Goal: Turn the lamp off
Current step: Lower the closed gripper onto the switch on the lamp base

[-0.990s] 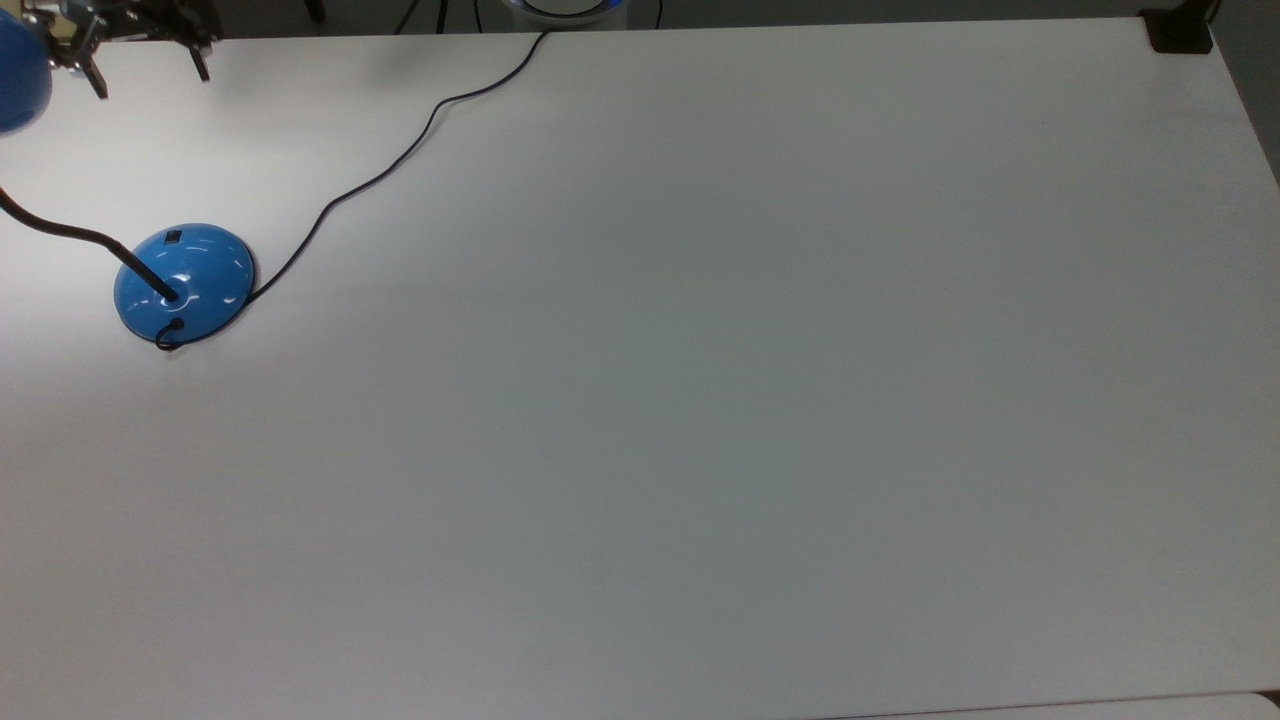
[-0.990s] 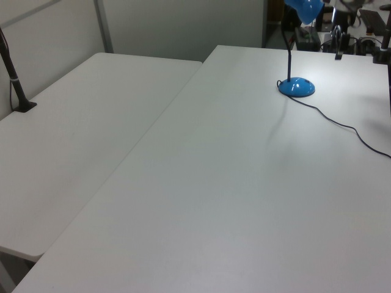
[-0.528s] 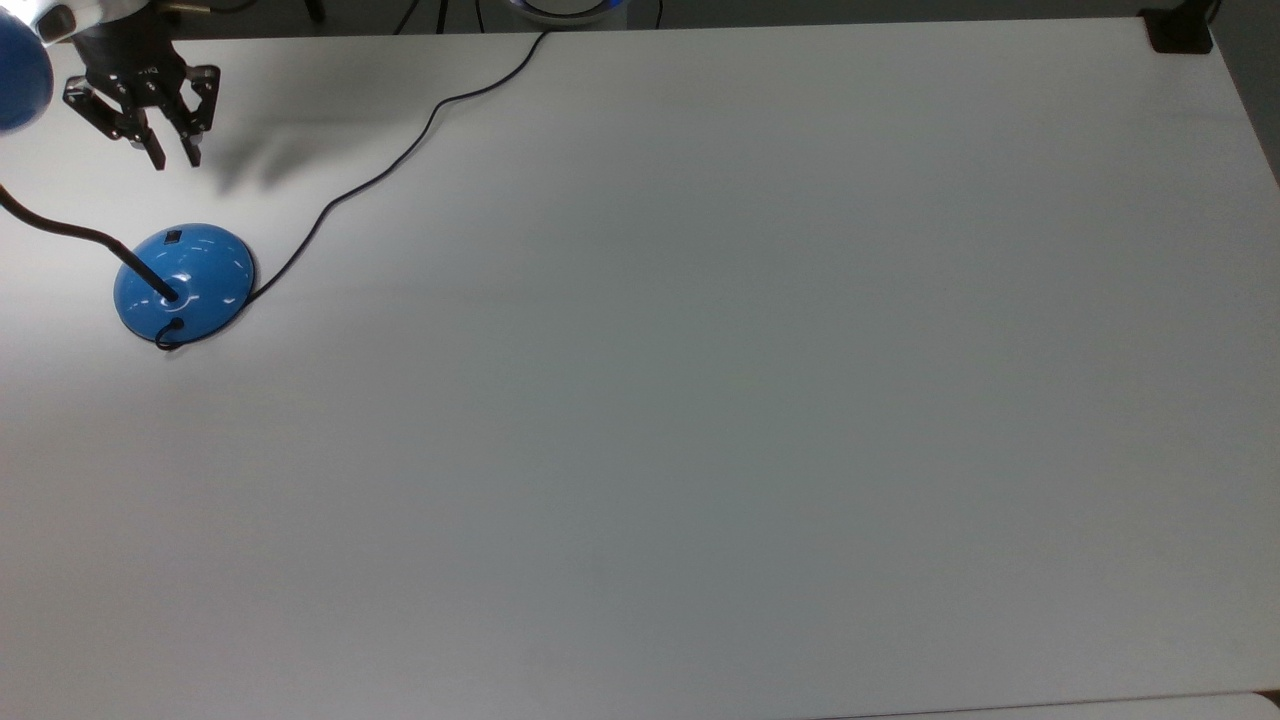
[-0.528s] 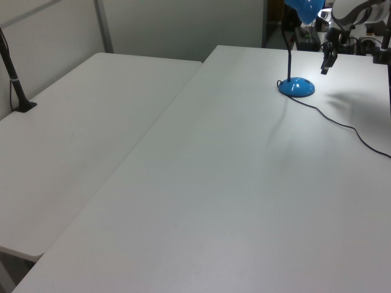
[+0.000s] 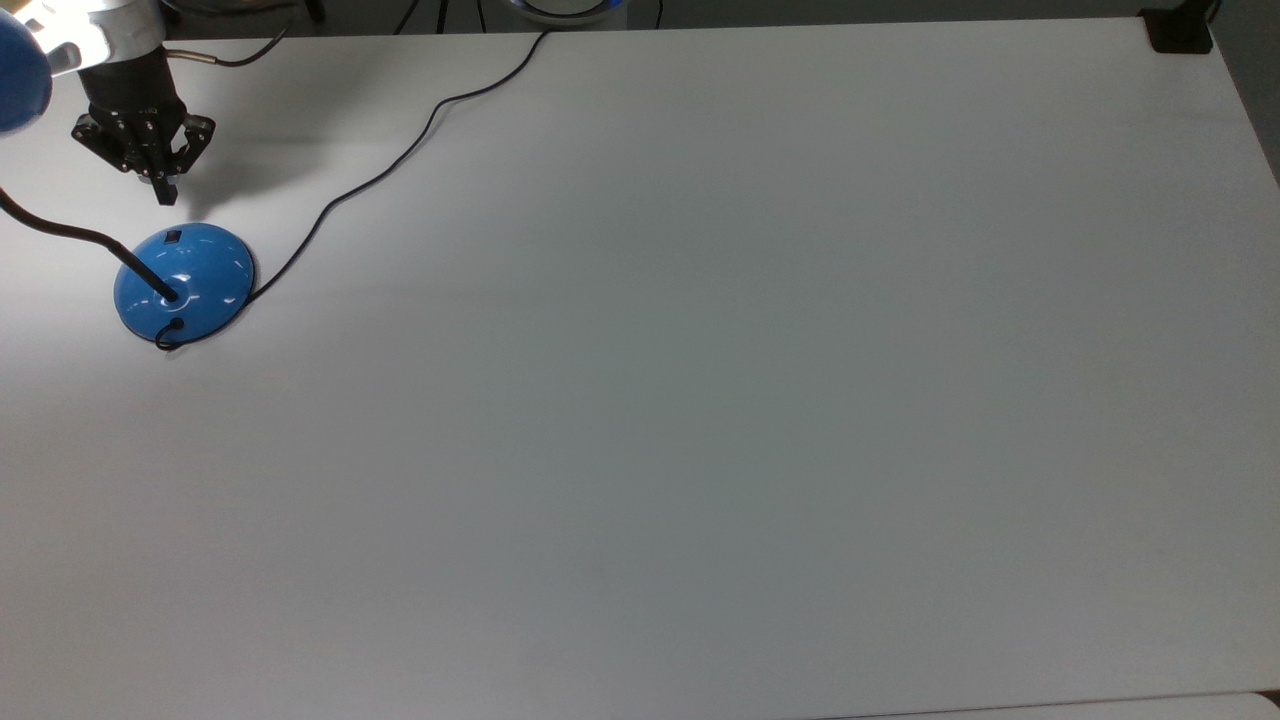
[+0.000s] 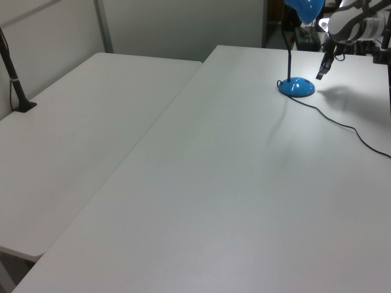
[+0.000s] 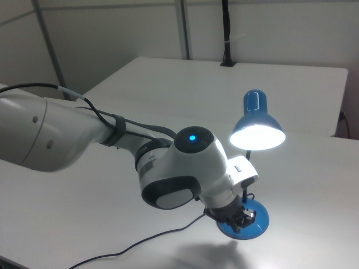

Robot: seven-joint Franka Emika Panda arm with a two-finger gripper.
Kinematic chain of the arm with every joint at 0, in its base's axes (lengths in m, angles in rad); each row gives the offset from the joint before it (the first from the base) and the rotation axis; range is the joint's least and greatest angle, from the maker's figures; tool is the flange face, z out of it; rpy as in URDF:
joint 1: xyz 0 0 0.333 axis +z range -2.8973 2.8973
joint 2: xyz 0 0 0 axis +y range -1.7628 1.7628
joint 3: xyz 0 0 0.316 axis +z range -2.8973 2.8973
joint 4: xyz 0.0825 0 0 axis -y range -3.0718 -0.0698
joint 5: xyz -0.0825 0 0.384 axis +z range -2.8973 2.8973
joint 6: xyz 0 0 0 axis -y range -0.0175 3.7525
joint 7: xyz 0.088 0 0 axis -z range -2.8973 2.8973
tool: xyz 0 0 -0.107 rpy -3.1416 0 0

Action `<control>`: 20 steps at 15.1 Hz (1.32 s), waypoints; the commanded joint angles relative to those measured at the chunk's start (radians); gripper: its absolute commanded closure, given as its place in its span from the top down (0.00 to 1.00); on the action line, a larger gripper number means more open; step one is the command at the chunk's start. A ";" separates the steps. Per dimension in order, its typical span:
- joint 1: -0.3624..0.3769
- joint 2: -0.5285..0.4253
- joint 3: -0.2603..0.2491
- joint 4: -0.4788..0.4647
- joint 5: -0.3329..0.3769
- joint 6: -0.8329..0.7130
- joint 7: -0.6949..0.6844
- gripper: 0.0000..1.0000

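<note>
A blue desk lamp (image 5: 183, 283), lit in the right view, stands on a white tabletop (image 5: 700, 400) near the top view's left edge, close to the far-left corner. Its cord (image 5: 390, 170) trails to the far edge. The gripper (image 5: 165, 192) hovers just beyond the lamp's base, fingers pressed together, pointing down near the small black switch (image 5: 174, 237). The rest of the tabletop stretches open toward the top view's right and near edges.
</note>
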State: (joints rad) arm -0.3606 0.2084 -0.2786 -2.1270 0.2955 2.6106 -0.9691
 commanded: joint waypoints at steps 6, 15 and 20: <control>-0.008 0.026 0.002 -0.004 0.380 0.068 -0.210 0.00; -0.006 0.037 0.007 0.012 0.422 0.069 -0.214 0.00; -0.005 0.063 0.010 0.019 0.422 0.075 -0.217 0.00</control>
State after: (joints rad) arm -0.3646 0.2569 -0.2770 -2.1147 0.6865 2.6660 -1.1508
